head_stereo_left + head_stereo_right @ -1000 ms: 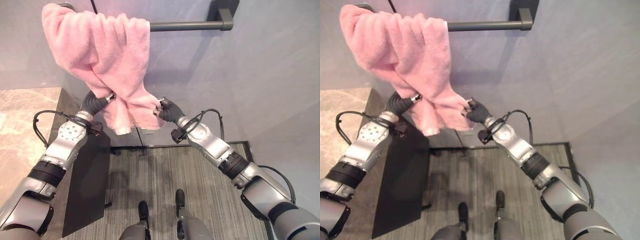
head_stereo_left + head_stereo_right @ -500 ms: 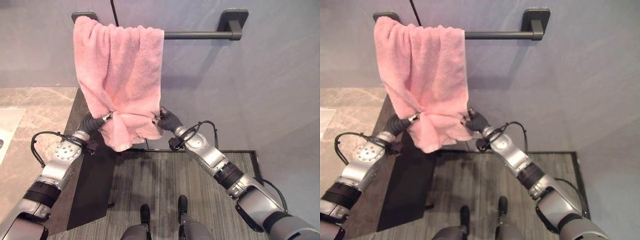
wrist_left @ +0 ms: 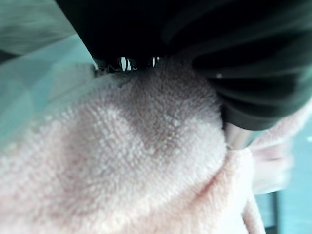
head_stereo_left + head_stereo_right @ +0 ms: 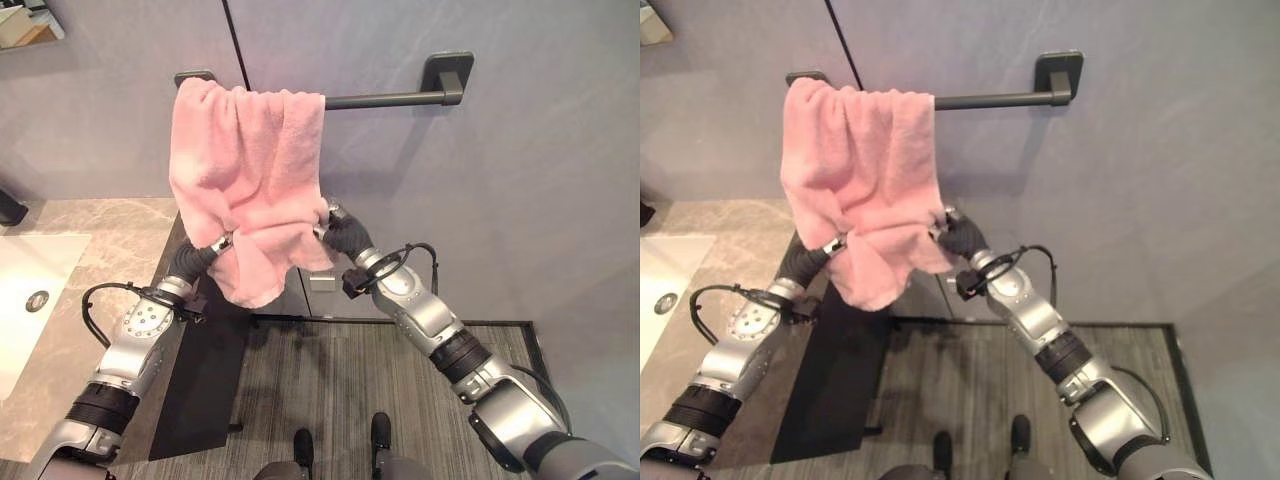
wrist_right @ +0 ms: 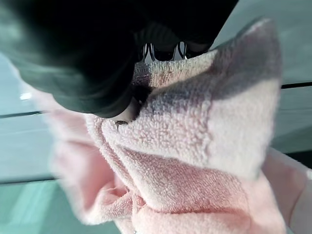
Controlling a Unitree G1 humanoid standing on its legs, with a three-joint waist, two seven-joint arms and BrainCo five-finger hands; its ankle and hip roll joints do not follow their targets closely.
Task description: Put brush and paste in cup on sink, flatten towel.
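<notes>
A pink towel (image 4: pixel 252 170) hangs bunched over the left end of a dark wall bar (image 4: pixel 385 99). My left hand (image 4: pixel 213 249) grips the towel's lower left part, where the cloth gathers around its fingers. My right hand (image 4: pixel 341 232) pinches the towel's lower right edge. Between the two hands a loose fold (image 4: pixel 262 275) sags down. In the left wrist view, towel pile (image 3: pixel 131 165) presses against the hand's dark cover. The right wrist view has a fold of the towel (image 5: pixel 195 146) caught under the hand.
A marble counter (image 4: pixel 70 350) with a white basin (image 4: pixel 25 290) lies at the left. Its dark side panel (image 4: pixel 205 390) drops to a grey carpet floor (image 4: pixel 360 380). The grey wall stands close behind the towel, and the bar's right half is bare.
The whole view has shifted, so the camera moved. Both hands keep hold of the towel and now sit slightly nearer the bar. The towel hangs straighter than a second ago.
</notes>
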